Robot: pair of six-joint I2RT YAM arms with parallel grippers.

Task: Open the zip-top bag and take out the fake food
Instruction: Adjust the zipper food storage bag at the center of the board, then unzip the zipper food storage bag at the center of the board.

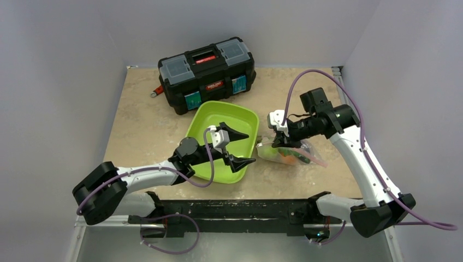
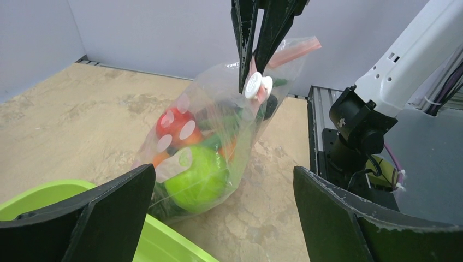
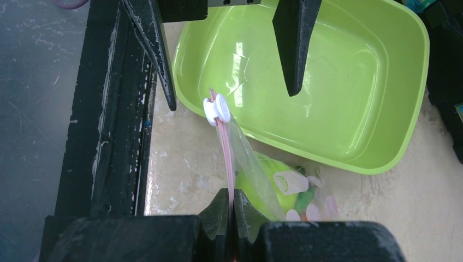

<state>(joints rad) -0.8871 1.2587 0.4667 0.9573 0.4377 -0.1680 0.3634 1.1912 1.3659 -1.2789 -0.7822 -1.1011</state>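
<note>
A beige, stone-mottled tabletop (image 1: 142,125) is boxed in by plain pale grey walls (image 1: 60,71) on its left, far and right sides, softly and evenly lit, with a black metal rail (image 1: 235,210) along its near edge and a grey metal surface (image 1: 109,248) nearer still.

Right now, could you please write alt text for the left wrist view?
The right gripper pinches the pink strip of a bag of toy food, holding its mouth above the table. The open left gripper sits in front.
</note>
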